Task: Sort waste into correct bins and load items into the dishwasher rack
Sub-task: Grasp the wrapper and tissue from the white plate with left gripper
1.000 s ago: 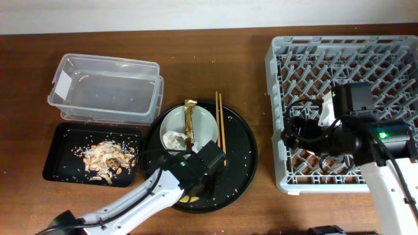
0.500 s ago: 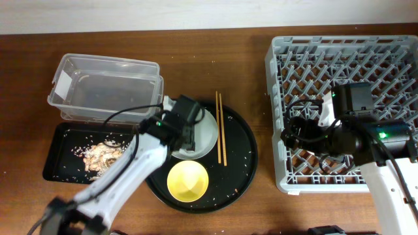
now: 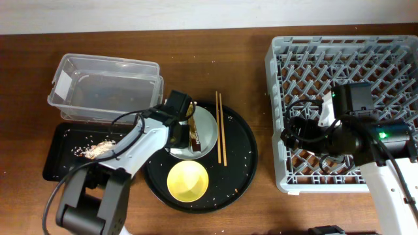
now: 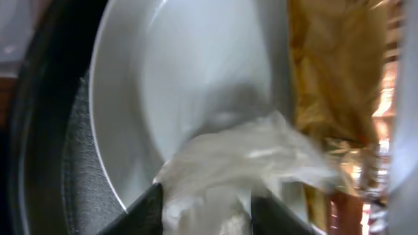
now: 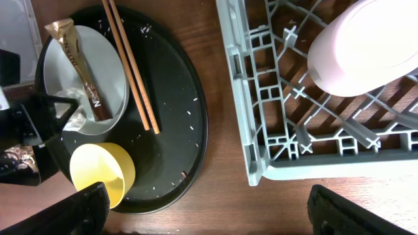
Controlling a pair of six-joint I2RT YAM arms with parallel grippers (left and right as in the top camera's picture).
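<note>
The tissue [image 4: 228, 170] lies between the fingers of the left gripper [image 4: 206, 207], on the plate [image 3: 208, 125]. Just right of the gripper, the wrapper [image 3: 194, 134] lies on the same plate. Farther right, the chopsticks [image 3: 221, 130] lie on the round tray [image 3: 243, 156]. The bowl [image 3: 187, 181] sits on the round tray nearer the robot. The box [image 3: 104, 88] and the shallow tray [image 3: 62, 156] sit on the tabletop to the gripper's left. The rack [image 3: 339, 55] stands well to the right.

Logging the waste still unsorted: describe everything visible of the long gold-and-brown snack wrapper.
The long gold-and-brown snack wrapper is crinkled, shiny foil, gold at one flared end and brown with pale lettering toward the other. It lies flat and diagonal across the pale grey-green round plate, its brown end close beside the crumpled white tissue.
</note>
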